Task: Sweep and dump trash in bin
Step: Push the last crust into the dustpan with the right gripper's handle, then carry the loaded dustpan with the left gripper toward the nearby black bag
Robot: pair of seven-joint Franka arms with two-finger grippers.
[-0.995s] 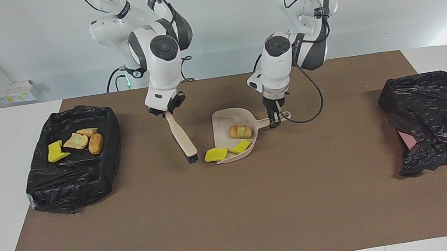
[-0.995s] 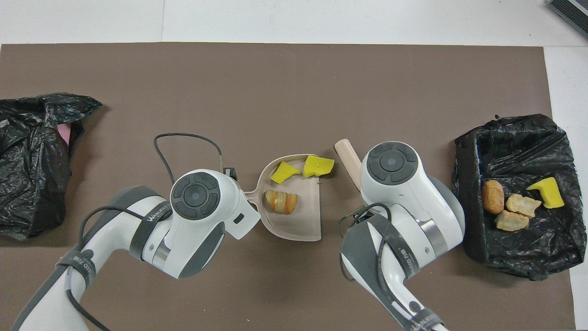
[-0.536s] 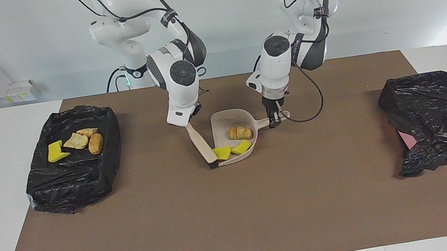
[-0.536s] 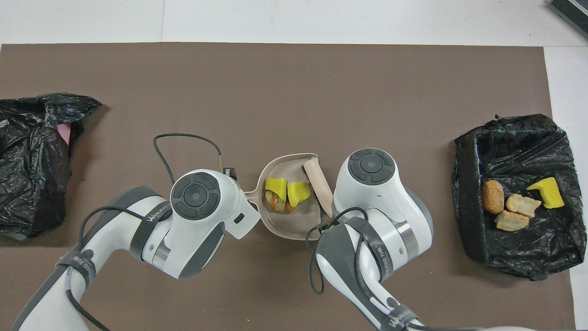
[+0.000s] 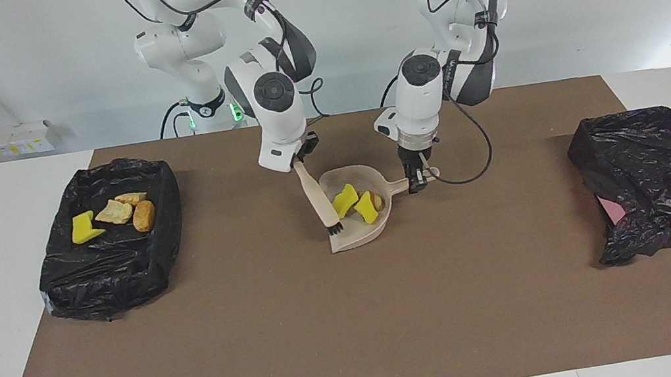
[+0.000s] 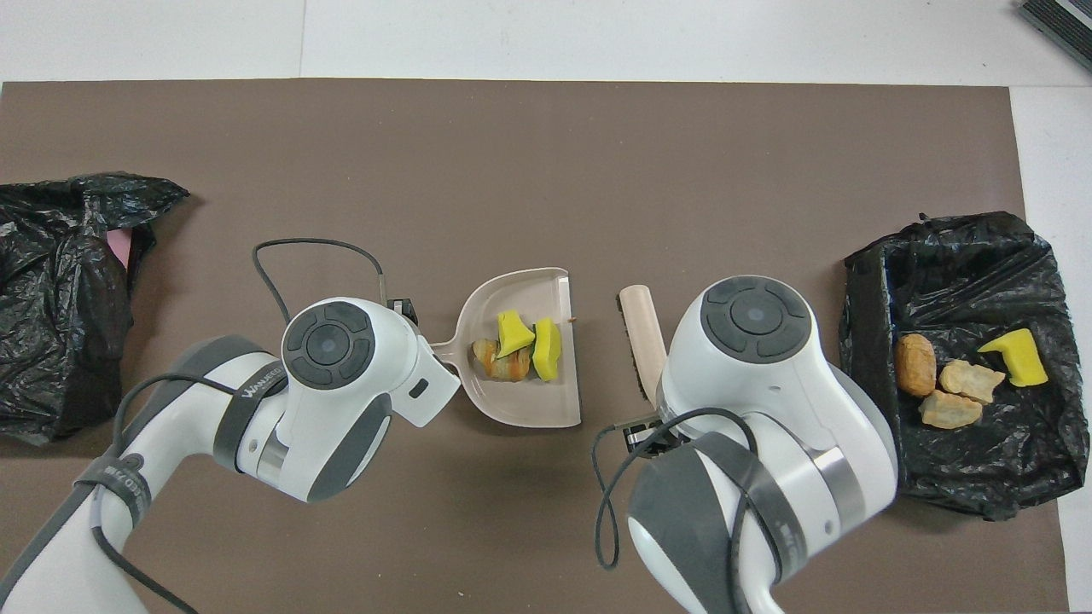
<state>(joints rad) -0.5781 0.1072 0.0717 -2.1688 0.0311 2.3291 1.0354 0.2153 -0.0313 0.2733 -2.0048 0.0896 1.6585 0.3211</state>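
Both yellow foam wedges (image 5: 345, 199) have gone from the lip of the beige plastic dustpan (image 5: 361, 233) to deep inside it, piled against the golden-brown bread-like lump (image 6: 496, 361) near the handle end, and the dustpan has swung slightly on the brown surface (image 5: 355, 318). The beige-handled brush with dark bristles (image 5: 318, 199) has pulled back: in the overhead view it now sits clear of the pan's open edge, toward the right arm's end.

The right gripper (image 5: 299, 154) is closed on the brush's handle, holding it tilted, bristles down at the pan's mouth. The left gripper (image 5: 415, 176) is closed on the dustpan's short handle (image 5: 400, 185), which points toward the left arm's end.

Four more pieces of trash already lie in the black-bag-lined bin (image 5: 115, 274) at the right arm's end of the surface. A second black bag-covered bin (image 5: 660, 180) sits at the left arm's end, well apart from the pan.

The relation that matters: the pan's open mouth faces the bin that holds trash, with the brush and right arm between them, so that bin is probably the place to dump.
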